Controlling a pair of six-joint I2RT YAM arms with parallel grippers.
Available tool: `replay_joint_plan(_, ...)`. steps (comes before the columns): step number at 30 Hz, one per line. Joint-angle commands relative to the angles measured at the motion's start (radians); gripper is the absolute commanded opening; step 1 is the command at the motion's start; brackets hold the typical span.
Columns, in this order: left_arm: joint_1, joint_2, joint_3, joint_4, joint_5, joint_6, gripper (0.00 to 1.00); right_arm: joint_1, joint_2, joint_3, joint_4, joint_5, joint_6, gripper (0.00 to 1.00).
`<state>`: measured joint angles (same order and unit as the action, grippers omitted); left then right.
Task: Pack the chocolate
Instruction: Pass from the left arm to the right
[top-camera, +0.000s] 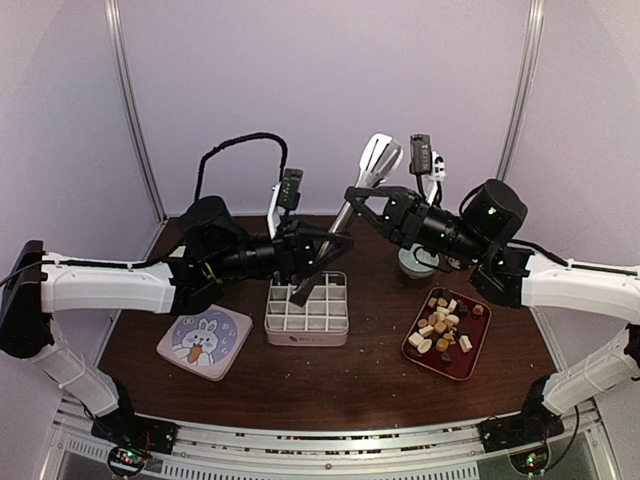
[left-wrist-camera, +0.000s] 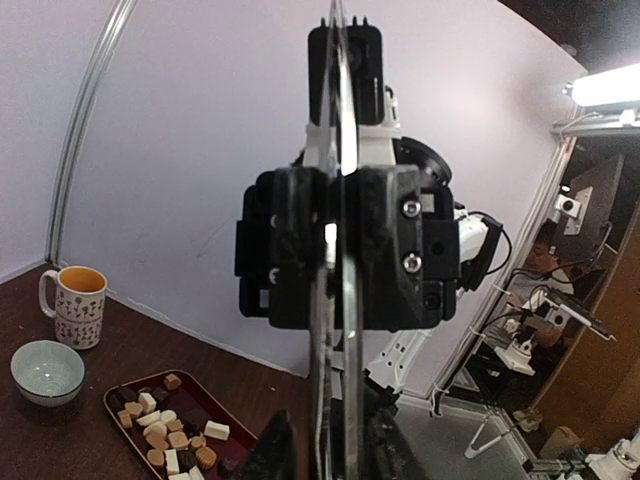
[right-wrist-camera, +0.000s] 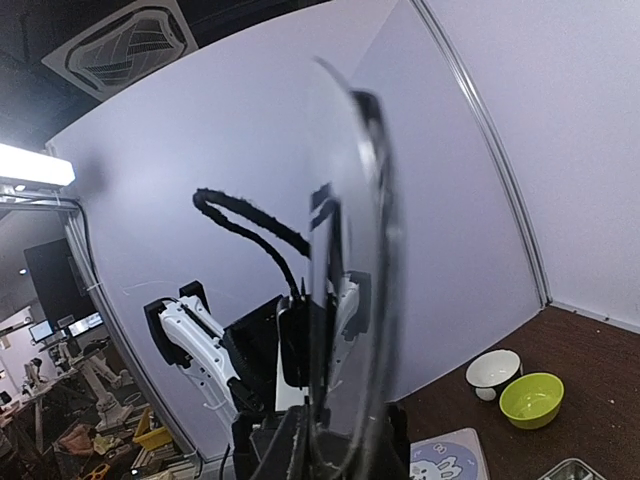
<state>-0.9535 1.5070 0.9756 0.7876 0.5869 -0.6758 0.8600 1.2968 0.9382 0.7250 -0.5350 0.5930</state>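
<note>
Both arms meet on 1 long silver tool, held slantwise above the counter. That shared hold is where trouble can start.

The right gripper has its jaws drawn narrow around the upper shaft. The right wrist view shows the shiny edge squeezed between them. The left gripper sits lower on the same tool. You cannot tell from the left wrist view whether its jaws are pinching or merely flanking it.

- **Dropping the tool:** if the left lets go before the right is firmly seated, the thin, slick tool may pivot or slide out. It would fall onto the divided box below.
- **Twisting it:** if both jaws clamp while either arm moves, the tool could twist or jerk free.
- **Snagging the box:** the tool's dark lower end shows over the box's rear compartments. I can't judge its height, so lift it before swinging, or it may catch a wall and drag the box.

The chocolate is piled in the red tray on the right, under the right arm. I see none in the box. A low sweep of that arm could scatter the pieces or clip the cup behind it.
</note>
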Motion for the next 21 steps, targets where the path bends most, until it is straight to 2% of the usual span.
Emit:
replay_joint_plan(1, -0.034, -0.016, 0.047, -0.165, -0.019, 0.135, 0.32, 0.007, -0.022, 0.081, -0.122, -0.048, -0.064, 0.10)
replay_joint_plan(8, -0.039, -0.121, -0.012, -0.236, -0.108, 0.209, 0.72, 0.004, -0.053, 0.164, -0.428, -0.090, -0.197, 0.07)
replay_joint_plan(14, -0.039, -0.253, -0.032, -0.381, -0.240, 0.256, 0.97, 0.002, -0.068, 0.210, -0.671, -0.109, -0.319, 0.07)
replay_joint_plan(18, -0.035, -0.289, -0.034, -0.368, -0.322, 0.138, 0.98, 0.003, -0.071, 0.207, -0.709, -0.201, -0.350, 0.07)
replay_joint_plan(21, -0.027, -0.278, -0.025, -0.303, -0.302, 0.078, 0.98, 0.003, -0.072, 0.195, -0.677, -0.254, -0.334, 0.07)
